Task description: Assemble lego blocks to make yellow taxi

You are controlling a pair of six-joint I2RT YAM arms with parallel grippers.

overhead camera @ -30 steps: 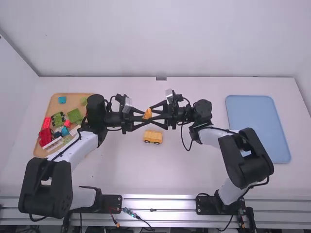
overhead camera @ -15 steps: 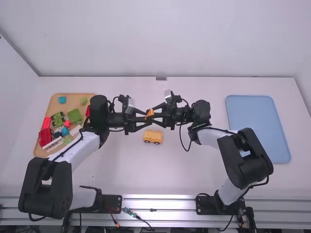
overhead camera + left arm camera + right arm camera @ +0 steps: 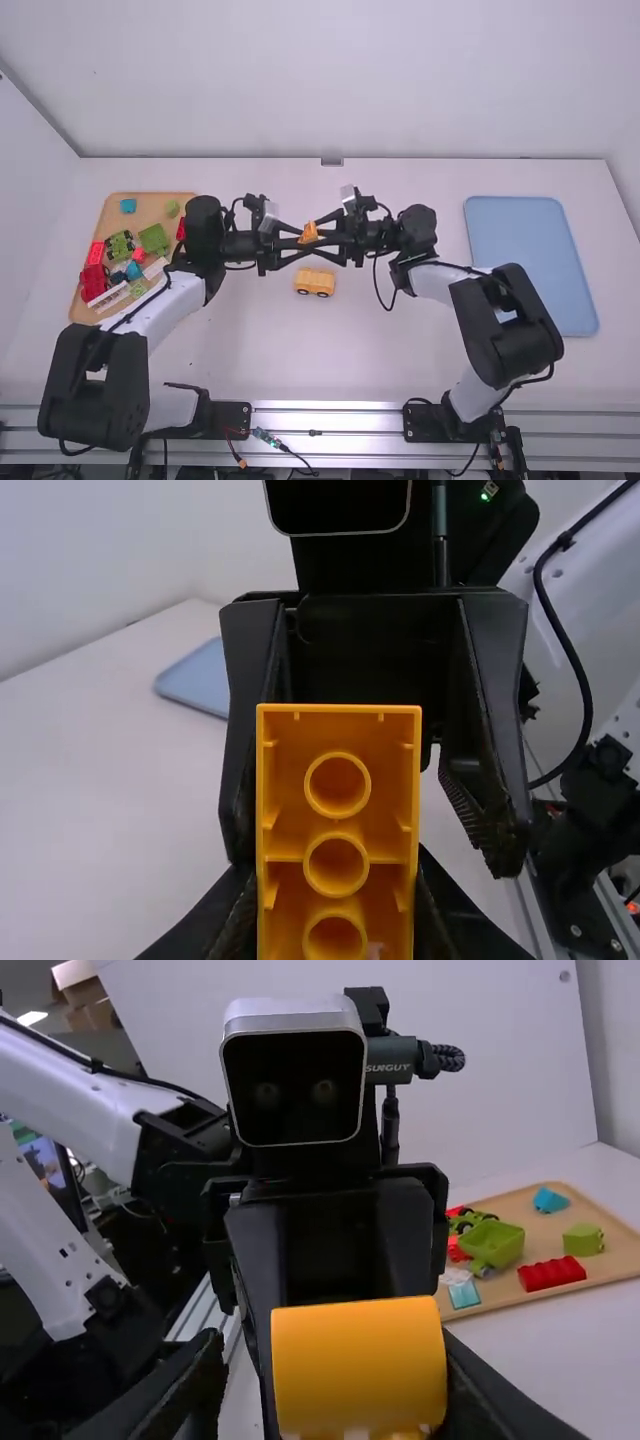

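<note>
Above the table's middle the left gripper (image 3: 297, 241) is shut on a yellow block (image 3: 309, 233). Facing it, the right gripper (image 3: 322, 236) stands open around the block's other side. In the left wrist view the block (image 3: 337, 780) shows its hollow underside with round tubes, pinched by my left gripper (image 3: 337, 920). In the right wrist view its smooth rounded face (image 3: 358, 1365) lies against one finger of my right gripper (image 3: 345, 1390), with a gap to the other. A yellow car body with dark wheels (image 3: 315, 282) rests on the table just nearer the bases.
A wooden tray (image 3: 152, 203) with red, green and blue pieces lies at the far left, partly behind the left arm. A blue tray (image 3: 530, 260) is on the right. Both arms meet nose to nose over the centre, cables hanging close by.
The left gripper has shifted slightly right with the yellow block. The right gripper dipped a little left and came back right. The car body has not moved.
</note>
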